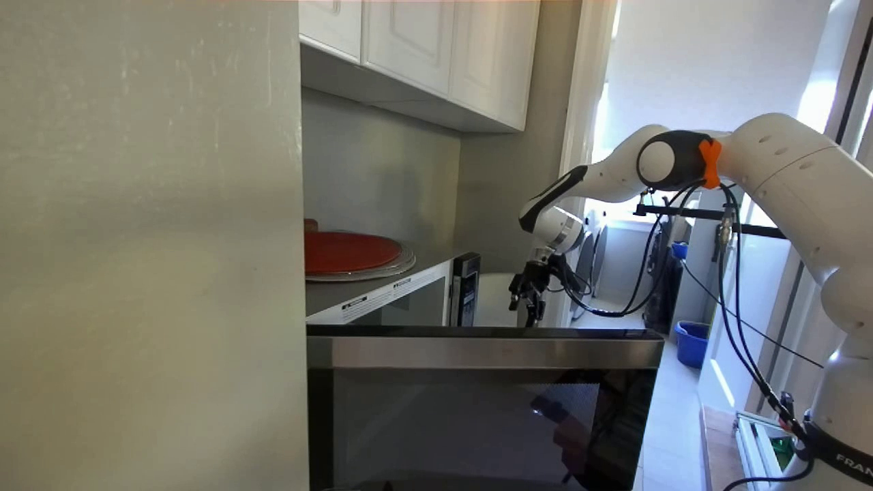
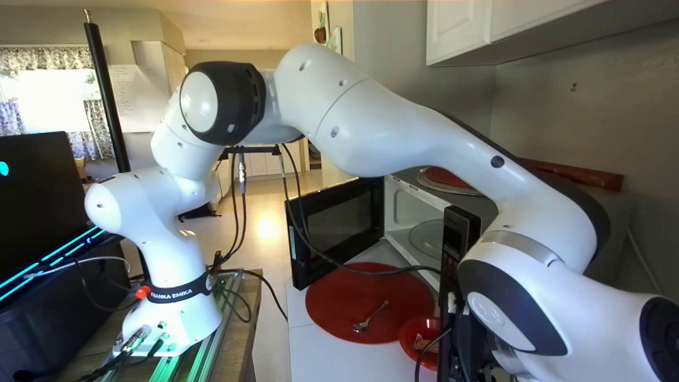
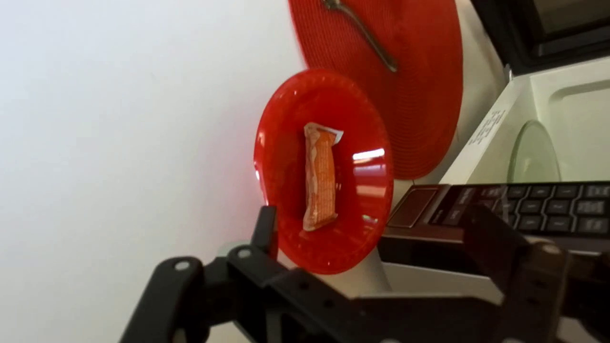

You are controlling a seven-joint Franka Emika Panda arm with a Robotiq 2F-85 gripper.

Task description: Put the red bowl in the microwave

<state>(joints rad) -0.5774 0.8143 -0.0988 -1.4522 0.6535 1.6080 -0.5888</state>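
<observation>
The red bowl point(image 2: 408, 331) sits on the white counter, partly hidden by the arm. In the wrist view the bowl point(image 3: 286, 124) holds an orange wrapped packet point(image 3: 321, 178). The microwave point(image 2: 403, 249) has its door point(image 2: 339, 223) wide open, with a glass turntable inside. It shows also in an exterior view point(image 1: 382, 300), where the door hides the bowl. In the wrist view my gripper point(image 3: 374, 231) is open, its left finger by the bowl's rim and its right finger over the control panel point(image 3: 538, 205). The left finger does not touch the bowl. The gripper point(image 1: 528, 300) hangs beyond the microwave.
A red round mat point(image 2: 350, 302) with a spoon point(image 2: 371, 315) lies beside the bowl, in front of the microwave. Another red disc point(image 1: 351, 251) lies on top of the microwave. White wall cabinets point(image 1: 409, 48) hang above. A cable point(image 2: 360, 271) droops from the arm over the mat.
</observation>
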